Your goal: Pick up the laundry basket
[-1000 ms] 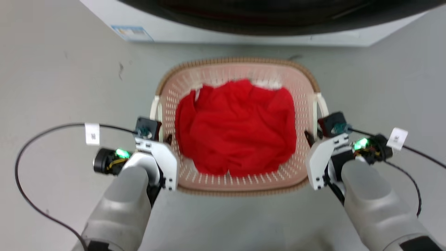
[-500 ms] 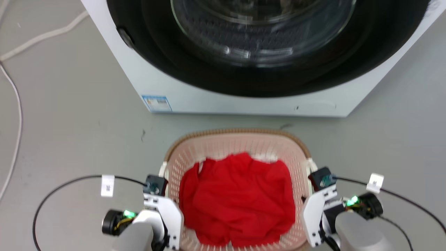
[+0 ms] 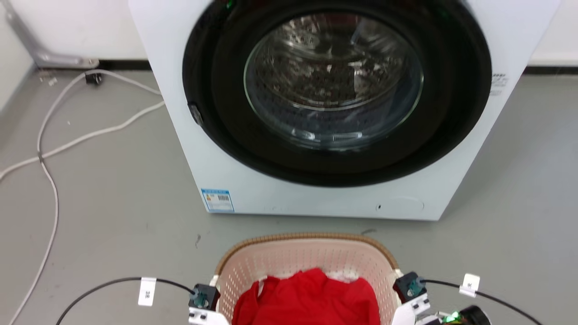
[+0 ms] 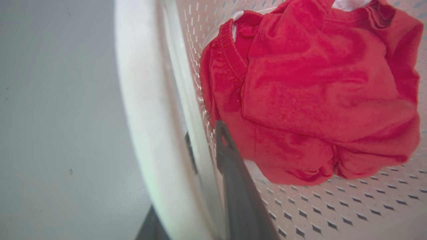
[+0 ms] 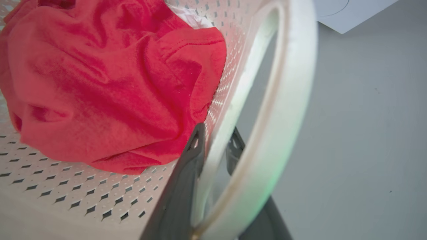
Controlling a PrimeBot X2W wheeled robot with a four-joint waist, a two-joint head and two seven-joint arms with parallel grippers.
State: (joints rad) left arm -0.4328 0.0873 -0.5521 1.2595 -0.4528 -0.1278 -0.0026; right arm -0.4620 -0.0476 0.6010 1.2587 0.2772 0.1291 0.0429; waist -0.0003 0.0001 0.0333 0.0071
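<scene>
Left gripper nips the left wall of the laundry basket, fingers closed either side; right gripper clamps the right wall likewise, red garment bunched inside

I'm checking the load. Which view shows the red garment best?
The left wrist view: the red garment lies nearly whole, collar seam visible, inside the laundry basket. The right wrist view crops its left side; the head view cuts off its lower part.
</scene>
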